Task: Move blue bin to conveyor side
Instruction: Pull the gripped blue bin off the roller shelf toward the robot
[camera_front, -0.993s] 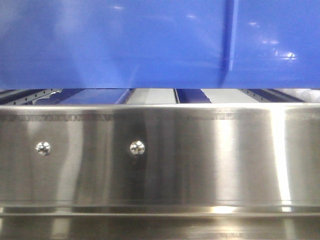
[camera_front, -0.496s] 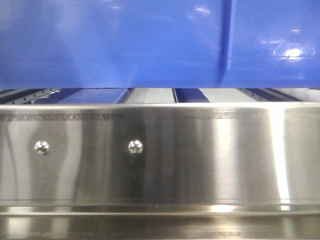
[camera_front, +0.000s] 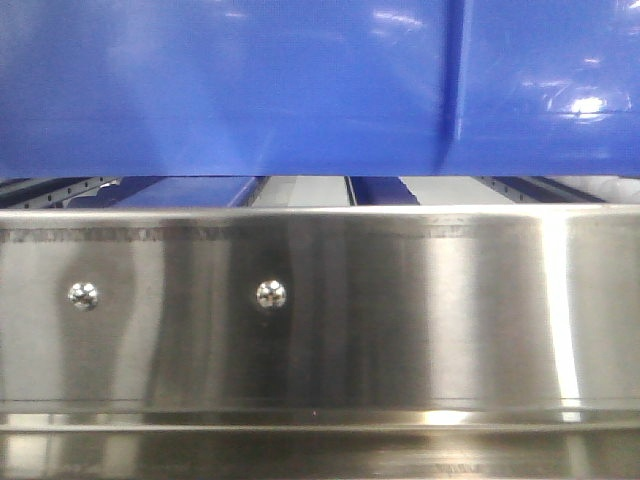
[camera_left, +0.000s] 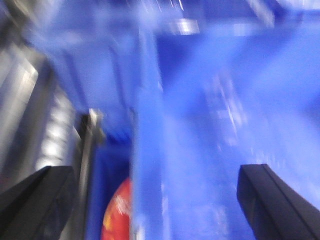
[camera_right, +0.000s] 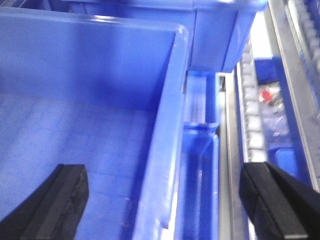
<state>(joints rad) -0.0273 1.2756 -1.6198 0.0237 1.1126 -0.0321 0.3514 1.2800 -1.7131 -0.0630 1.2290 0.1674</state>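
Just below the blue bin (camera_front: 250, 90), a steel rail (camera_front: 330, 310) ran across the front view. Over the bin's side wall, the right claw (camera_right: 165, 170) hung with fingers apart, one inside, one outside. The left claw (camera_left: 152, 172), blurred, likewise gaped astride a blue wall. Neither was clamped on. Where the bin must go did not show, so the move looked hardly begun.

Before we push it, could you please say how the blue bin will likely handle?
The blue bin looks rigid: thick rim, ribbed walls. Its glossy plastic may slip when gripped. Its visible floor is bare, so it is probably light.
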